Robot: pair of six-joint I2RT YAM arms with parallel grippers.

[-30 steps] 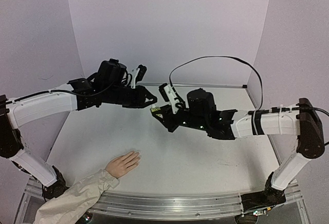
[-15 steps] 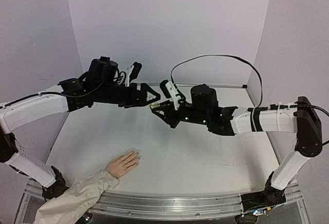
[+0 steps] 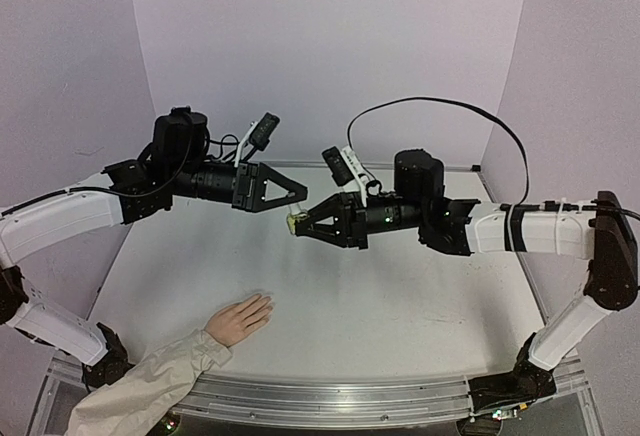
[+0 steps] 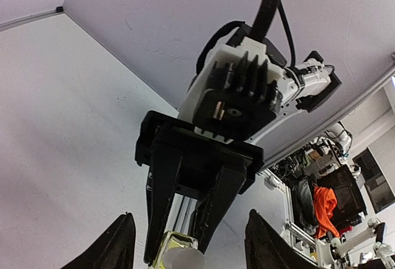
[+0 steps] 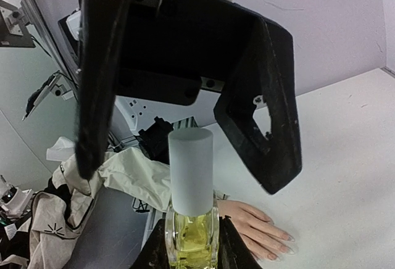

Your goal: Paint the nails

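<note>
Newly opened, the left pincer [image 3: 298, 194] straddles the white cap [image 5: 190, 167] of the small yellow-green bottle [image 5: 191, 235] clamped in the right pincer [image 3: 303, 224], apparently readying uncapping.

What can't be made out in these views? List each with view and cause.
Nails: too small in the top view, so any polish is unreadable there.
Mannequin hand: right wrist view, partly behind the bottle.
Bottle base: right wrist view, cut by the bottom edge.
Bottle body: top view, covered by the right gripper.
</note>
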